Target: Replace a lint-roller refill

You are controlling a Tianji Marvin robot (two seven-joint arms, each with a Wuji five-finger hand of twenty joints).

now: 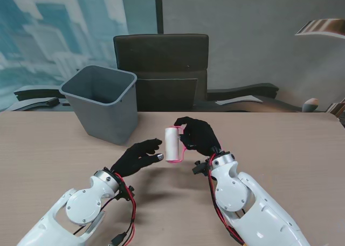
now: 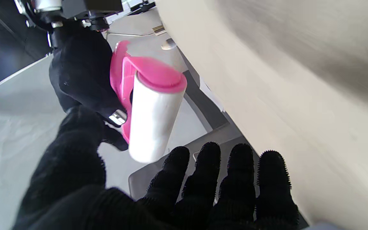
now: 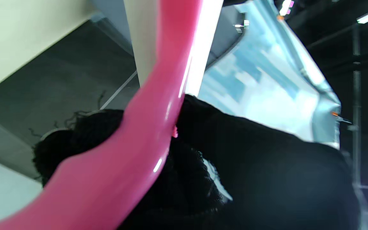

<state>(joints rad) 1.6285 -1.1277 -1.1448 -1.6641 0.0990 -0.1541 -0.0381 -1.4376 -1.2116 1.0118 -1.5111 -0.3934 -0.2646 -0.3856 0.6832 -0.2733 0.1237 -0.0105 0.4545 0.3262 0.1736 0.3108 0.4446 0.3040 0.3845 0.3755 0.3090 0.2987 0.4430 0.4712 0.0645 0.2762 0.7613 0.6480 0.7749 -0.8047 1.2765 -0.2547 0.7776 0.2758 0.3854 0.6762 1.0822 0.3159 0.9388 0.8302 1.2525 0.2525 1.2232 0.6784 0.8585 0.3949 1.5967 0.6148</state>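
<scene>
Above the middle of the table, the lint roller [image 1: 173, 143] is being held up in the air, its white refill [image 2: 153, 118] standing roughly upright with the pink frame [image 2: 125, 83] curving off toward the right side. Gripping that pink handle, the right hand [image 1: 197, 136] is clenching around it and presenting the roll sideways, which I judge is meant to leave the white cylinder bare for the other hand to pull off. Just to the left of the roll, the left hand [image 1: 137, 156] is reaching in with its fingers [image 2: 209, 179] spread and nothing in its grasp; the fingertips are sitting close beside the lower end of the refill but do not appear to be touching it yet. Farther from me and to the left, a grey wastebasket [image 1: 102, 102] is standing open on the wooden table [image 1: 280, 143], likely waiting to take the used roll. Behind the table, a dark office chair [image 1: 161, 68] is sitting pushed up against its far edge.
</scene>
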